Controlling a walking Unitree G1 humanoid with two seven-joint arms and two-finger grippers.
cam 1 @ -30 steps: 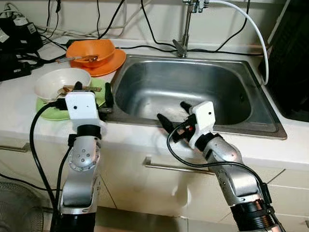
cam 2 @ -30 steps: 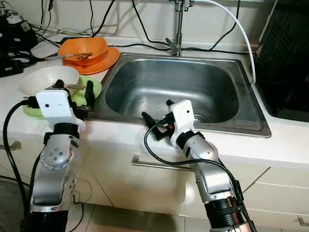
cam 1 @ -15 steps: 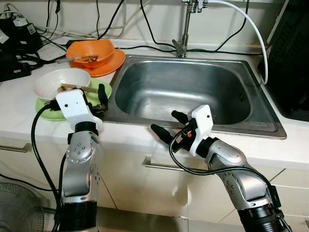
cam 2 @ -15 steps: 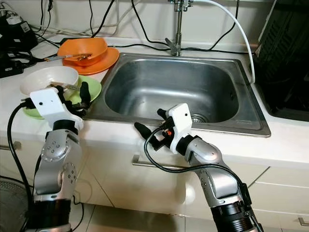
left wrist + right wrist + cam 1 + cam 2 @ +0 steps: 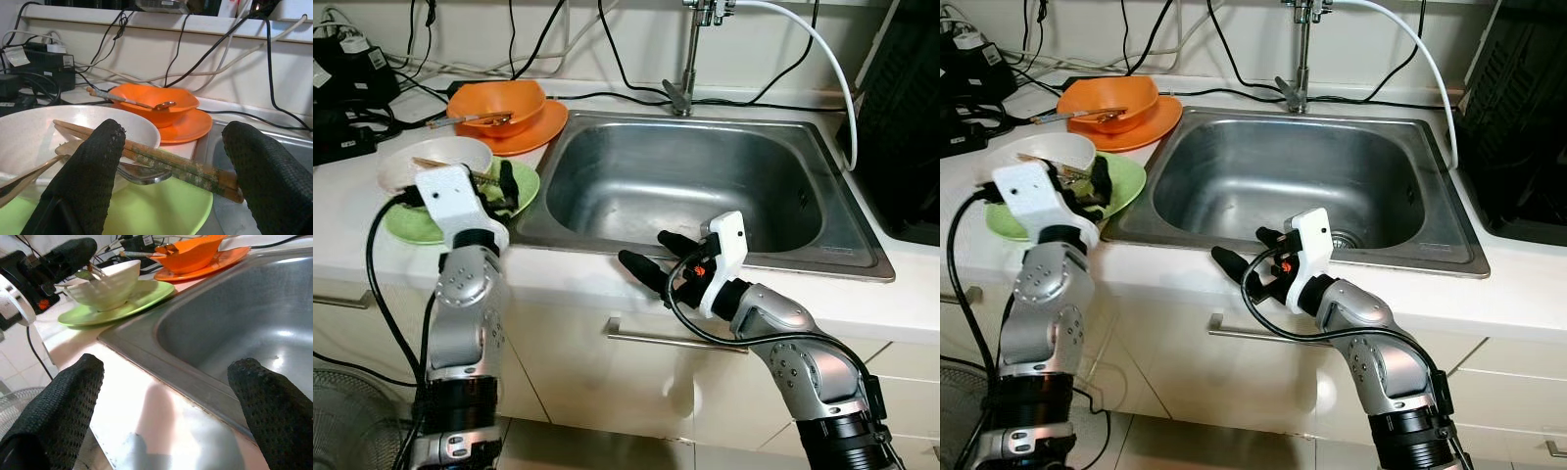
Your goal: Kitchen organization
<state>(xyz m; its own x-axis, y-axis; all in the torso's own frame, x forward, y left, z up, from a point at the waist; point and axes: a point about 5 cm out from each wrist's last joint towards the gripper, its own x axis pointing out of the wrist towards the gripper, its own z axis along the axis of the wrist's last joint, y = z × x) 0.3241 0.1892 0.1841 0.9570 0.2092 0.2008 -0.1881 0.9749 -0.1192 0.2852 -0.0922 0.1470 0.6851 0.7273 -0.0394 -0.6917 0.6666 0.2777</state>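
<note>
A stainless-steel sink basin (image 5: 695, 186) is set into a pale countertop (image 5: 352, 211), and everything else is placed around it. To the sink's left, a white ceramic bowl (image 5: 431, 162) is seen resting on a lime-green plate (image 5: 524, 181) whose edge lies just beside the sink's rim; a pair of worn wooden chopsticks (image 5: 166, 164) and a metal utensil (image 5: 142, 174) are laid across the bowl's rim. Farther back on that side, an orange bowl (image 5: 499, 103) holding a metal spoon (image 5: 134, 102) is stacked on an orange plate (image 5: 543, 122), near the sink's rear left corner.

The left gripper (image 5: 171, 181) is held at the white bowl with its black fingers spread apart — one on each side of the chopsticks, which are not clamped. The right gripper (image 5: 656, 257) is held over the counter strip at the sink's front edge, its two fingers likewise parted and closed on nothing.

Behind the sink, a chrome tap (image 5: 690, 49) with a white hose (image 5: 813, 49) is mounted, and black cables (image 5: 558, 39) are strung along the wall. A metal drawer handle (image 5: 651, 338) is seen on the cabinet below the sink's front rim.
</note>
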